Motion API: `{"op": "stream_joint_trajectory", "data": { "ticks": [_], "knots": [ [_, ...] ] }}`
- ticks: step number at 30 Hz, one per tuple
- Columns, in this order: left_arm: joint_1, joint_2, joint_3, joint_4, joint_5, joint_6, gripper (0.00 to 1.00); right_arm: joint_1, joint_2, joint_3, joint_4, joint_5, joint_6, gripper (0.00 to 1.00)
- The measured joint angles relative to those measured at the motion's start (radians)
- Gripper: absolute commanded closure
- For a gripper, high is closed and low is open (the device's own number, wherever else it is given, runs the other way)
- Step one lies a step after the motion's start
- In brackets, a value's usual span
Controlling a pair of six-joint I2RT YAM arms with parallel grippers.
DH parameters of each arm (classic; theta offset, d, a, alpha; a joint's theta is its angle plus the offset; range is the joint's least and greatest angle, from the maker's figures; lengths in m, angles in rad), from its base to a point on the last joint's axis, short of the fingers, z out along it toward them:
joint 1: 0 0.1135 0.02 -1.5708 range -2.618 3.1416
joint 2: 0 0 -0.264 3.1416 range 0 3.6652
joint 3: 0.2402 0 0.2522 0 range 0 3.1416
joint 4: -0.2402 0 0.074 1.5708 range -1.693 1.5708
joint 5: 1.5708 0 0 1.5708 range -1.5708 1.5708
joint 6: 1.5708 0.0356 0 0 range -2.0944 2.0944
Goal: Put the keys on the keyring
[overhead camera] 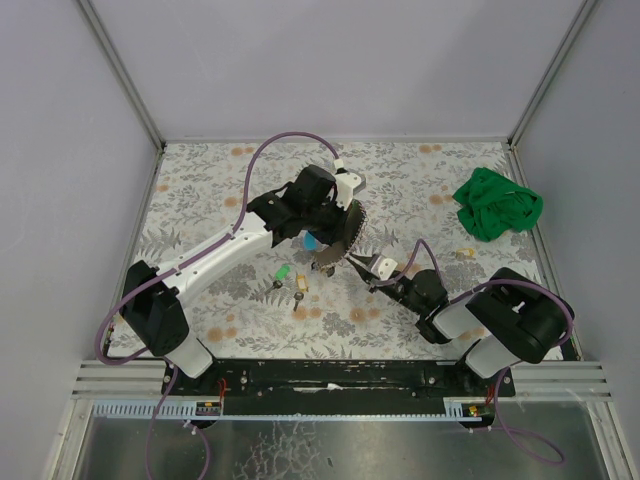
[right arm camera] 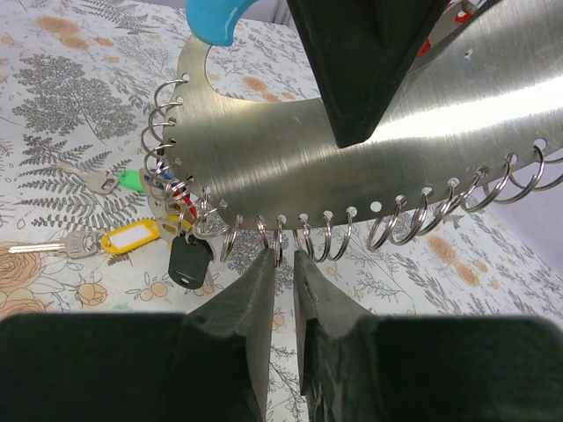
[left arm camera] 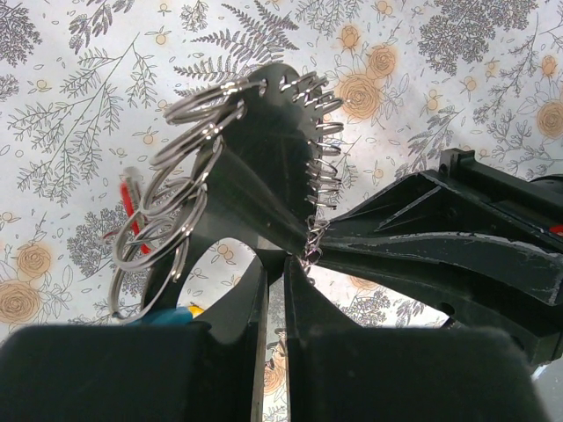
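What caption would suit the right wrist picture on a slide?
Right pincer poised at the split rings along a curved metal plate; green key and yellow key lie on the flowered table.

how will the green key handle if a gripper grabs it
The green key lies flat on the table, so it probably slides before lifting. Small and thin, likely light. Metal blade and head look stiff.
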Motion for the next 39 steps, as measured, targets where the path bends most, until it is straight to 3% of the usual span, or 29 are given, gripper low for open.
{"op": "stream_joint_trajectory", "data": {
  "ticks": [22, 36, 39],
  "knots": [
    [-0.012, 0.000, 0.000, -0.004, -0.003, 0.000, 1.00, 0.002, 0.000, -0.005, 0.000, -0.035, -0.038, 0.83],
    [-0.012, 0.000, -0.004, 0.003, -0.003, -0.023, 1.00, 0.004, -0.027, -0.018, -0.001, -0.026, -0.041, 0.97],
    [-0.001, 0.000, -0.028, 0.022, -0.002, -0.039, 0.92, 0.004, -0.044, -0.037, -0.002, -0.026, -0.041, 0.99]
  ]
}}
